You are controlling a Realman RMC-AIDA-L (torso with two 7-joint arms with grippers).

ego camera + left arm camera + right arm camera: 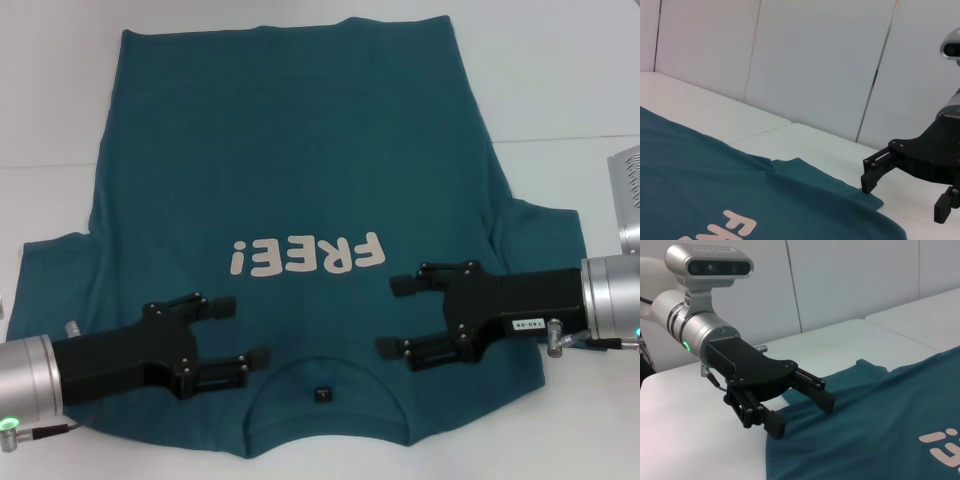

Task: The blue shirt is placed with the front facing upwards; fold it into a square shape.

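While the blue shirt (300, 180) lies flat, we hover left gripper (245, 332) at seven o'clock, right gripper (395, 316) at four, both spread.

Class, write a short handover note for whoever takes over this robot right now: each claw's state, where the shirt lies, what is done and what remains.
Left claw: open, above the shirt near the collar, on the robot's left side.
Right claw: open, above the shirt on the other side of the collar.
Blue shirt: spread flat on the white table, print up, collar nearest the robot, sleeves out.
Done: nothing folded yet.
Left: every fold into a square.
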